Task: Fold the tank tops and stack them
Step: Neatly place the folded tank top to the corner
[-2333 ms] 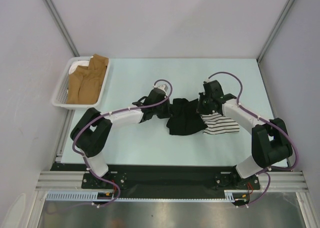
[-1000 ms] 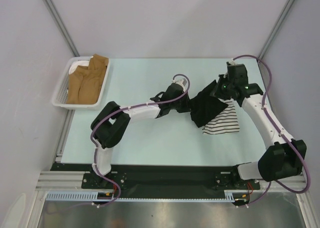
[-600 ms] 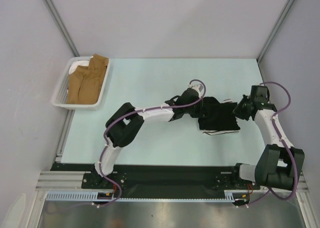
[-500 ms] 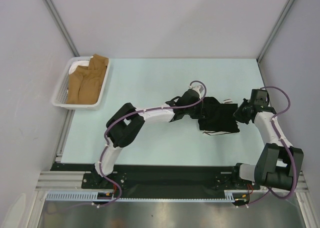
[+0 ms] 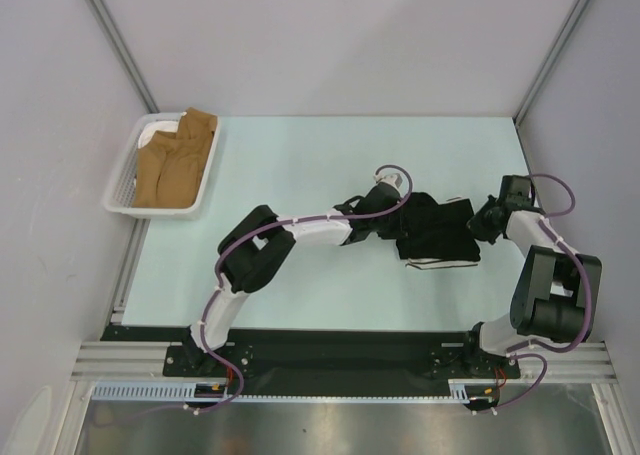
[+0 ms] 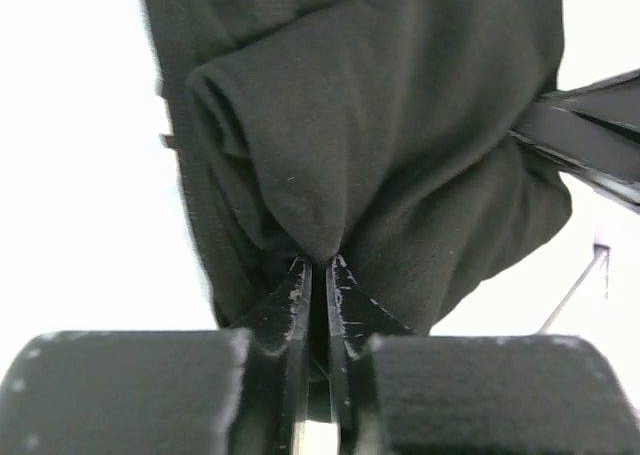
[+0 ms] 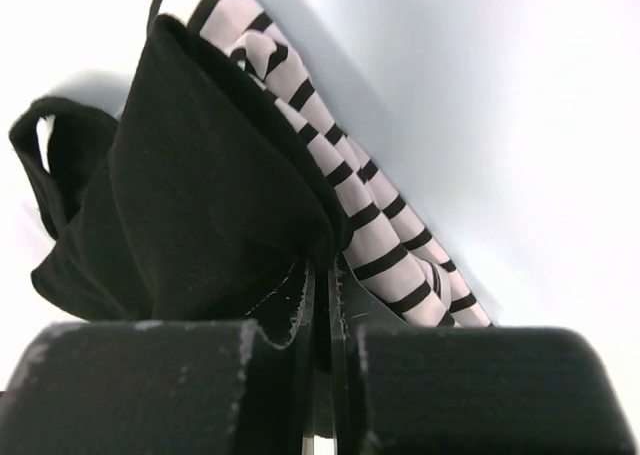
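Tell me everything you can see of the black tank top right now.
The black tank top is plain, matte, soft knit cloth, folded into a rumpled packet on the table, right of centre. It lies over the striped tank top, whose edge peeks out beneath. The left gripper is shut on a fold at its left side, and the right gripper is shut on its right edge. One strap loop shows in the right wrist view.

White basket and its load at the table's edge
A white slatted basket (image 5: 118, 187) sat at the far left of the pale green table (image 5: 290, 155), holding tan-brown folded garments (image 5: 172, 167) (their kind could not be told); plain grey walls (image 5: 320, 35) enclosed the table.
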`<state>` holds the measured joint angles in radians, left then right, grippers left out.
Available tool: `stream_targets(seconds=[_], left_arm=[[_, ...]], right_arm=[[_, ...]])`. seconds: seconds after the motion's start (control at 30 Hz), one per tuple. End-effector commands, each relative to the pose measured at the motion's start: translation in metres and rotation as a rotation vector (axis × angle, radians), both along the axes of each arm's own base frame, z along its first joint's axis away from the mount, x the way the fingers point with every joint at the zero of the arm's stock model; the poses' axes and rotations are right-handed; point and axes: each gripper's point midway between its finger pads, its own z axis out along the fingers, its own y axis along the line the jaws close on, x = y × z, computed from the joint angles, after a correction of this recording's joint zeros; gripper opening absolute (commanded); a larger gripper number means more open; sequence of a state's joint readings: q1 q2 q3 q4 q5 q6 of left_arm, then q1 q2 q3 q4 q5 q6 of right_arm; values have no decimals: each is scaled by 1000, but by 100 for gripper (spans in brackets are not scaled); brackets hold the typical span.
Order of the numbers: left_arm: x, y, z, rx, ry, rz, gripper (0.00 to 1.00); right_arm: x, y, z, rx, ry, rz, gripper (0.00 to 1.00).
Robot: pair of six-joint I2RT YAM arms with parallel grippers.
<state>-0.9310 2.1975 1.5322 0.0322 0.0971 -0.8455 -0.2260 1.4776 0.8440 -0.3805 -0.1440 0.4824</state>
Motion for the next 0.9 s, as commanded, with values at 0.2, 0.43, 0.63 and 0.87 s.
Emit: stream_targets(seconds=[0.2,0.43,0.63,0.87], left_arm=[[37,-2,28,52,-193,40,37],[36,8,18,84,-166,74,76],[59,13,35,53,-183,83,79],[74,4,43,32,-189,47,74]], right_arm=[[22,-27,31,-64,-103,-89,29],[23,-34,58,-100,-178,-113,55],[44,-31,69,-80,-223,-67,65],[71,-29,53,-35,-189,-28,54]])
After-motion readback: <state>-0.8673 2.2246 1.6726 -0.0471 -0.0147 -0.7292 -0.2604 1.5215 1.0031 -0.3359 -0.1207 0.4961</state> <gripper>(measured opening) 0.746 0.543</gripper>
